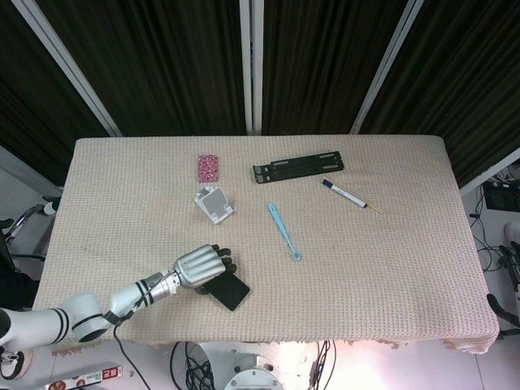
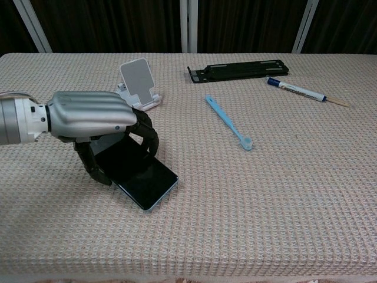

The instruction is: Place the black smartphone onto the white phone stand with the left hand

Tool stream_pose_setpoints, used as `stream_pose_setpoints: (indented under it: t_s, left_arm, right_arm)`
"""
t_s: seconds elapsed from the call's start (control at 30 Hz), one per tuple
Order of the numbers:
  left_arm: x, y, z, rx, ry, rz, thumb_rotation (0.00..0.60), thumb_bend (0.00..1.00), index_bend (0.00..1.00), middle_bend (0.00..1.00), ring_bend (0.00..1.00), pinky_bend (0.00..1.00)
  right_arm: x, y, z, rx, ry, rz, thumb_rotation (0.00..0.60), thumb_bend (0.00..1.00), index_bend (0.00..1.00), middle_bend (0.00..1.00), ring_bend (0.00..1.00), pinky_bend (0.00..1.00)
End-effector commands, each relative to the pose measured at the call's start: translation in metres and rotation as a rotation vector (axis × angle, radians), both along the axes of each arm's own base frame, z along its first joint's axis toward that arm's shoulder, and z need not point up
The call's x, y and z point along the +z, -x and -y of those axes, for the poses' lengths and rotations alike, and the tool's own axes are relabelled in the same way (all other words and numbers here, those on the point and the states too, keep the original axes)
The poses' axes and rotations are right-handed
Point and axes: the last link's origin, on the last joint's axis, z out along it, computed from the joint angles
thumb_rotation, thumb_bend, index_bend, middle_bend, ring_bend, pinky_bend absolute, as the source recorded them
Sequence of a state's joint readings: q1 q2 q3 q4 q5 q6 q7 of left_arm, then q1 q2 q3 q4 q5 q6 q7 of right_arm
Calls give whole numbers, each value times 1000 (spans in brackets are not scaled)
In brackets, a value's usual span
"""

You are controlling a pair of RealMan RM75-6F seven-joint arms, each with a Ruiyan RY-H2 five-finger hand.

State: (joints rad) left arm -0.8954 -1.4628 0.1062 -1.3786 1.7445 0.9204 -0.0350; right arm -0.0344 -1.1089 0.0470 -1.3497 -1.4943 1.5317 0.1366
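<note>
Dark curtains hang behind the cloth-covered worktop [image 2: 283, 200]. Near its front edge the left hand [image 2: 94, 115] curls around the phone [image 2: 138, 174], fingers wrapped over its upper end, gripping it; the white stand [image 2: 136, 82] sits nearby beyond.

Blue spoon [image 2: 228, 123] mid-table; black folded stand [image 2: 238, 68] & pen [image 2: 294, 90] behind it; pink patterned card [image 1: 209, 168] far left.
</note>
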Motion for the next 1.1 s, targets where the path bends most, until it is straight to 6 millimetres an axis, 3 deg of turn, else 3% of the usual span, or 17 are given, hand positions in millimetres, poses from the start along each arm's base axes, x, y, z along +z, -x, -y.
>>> stream_pose_setpoints:
  t_s: [0.03,0.4,0.67,0.83,1.1]
  left_arm:
    - [0,0,0,-1,-3,10,600,333,613,430,286,443]
    - [10,-2,-5,-47,-40,-2,600,335,615,430,330,436]
    - [59,-19,-33,-203,-256,-102,600,336,609,430,339,445]
    - [75,-27,-42,-273,-371,-208,600,347,605,430,349,449]
    - [92,-67,-54,-390,-498,-324,600,351,612,438,363,449]
  right_arm:
    - [0,0,0,0,1,0,600,176,0,0,0,0]
    - [1,1,-1,-9,3,-1,600,176,0,0,0,0]
    - [4,0,-2,-7,18,-1,600,176,0,0,0,0]
    - [3,-1,-3,0,23,6,600,176,0,0,0,0]
    - [7,-6,-4,21,47,8,600,176,0,0,0,0]
